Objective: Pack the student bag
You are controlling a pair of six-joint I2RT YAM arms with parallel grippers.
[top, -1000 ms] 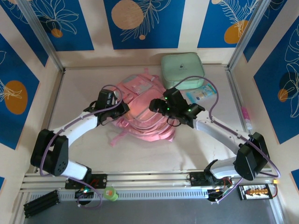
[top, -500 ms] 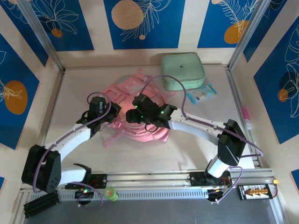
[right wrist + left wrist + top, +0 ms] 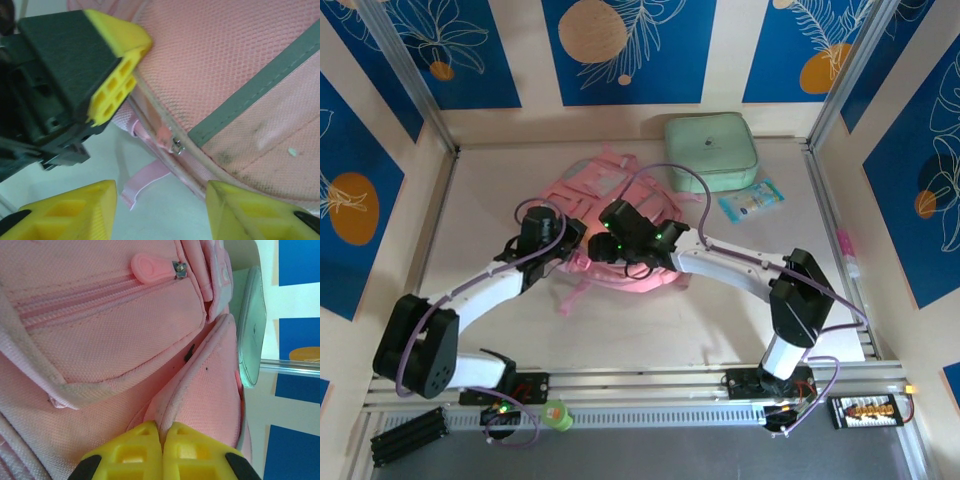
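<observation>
The pink student bag [image 3: 605, 190] lies at mid-table. My left gripper [image 3: 574, 240] is at its near-left edge, shut on a piped fabric edge of the bag [image 3: 200, 390], which is pinched between the yellow fingertips [image 3: 145, 440]. My right gripper [image 3: 600, 247] hovers right beside it, open. Its fingers [image 3: 65, 210] stand wide apart on either side of a pink zipper pull [image 3: 166, 136] on the bag's seam and touch nothing. The left gripper [image 3: 112, 75] also shows in the right wrist view, clamped on that same edge. A second zipper pull [image 3: 150, 267] sits on a front pocket.
A mint-green zip case [image 3: 712, 152] stands behind the bag at the back right. A small blue packet [image 3: 752, 198] lies right of the bag. A loose pink strap end [image 3: 142, 182] rests on the table below the seam. Metal frame rails border the table.
The right arm swung left across the bag to sit beside the left gripper, and its jaws narrowed. The bag shifted slightly left. The left gripper kept its hold.
</observation>
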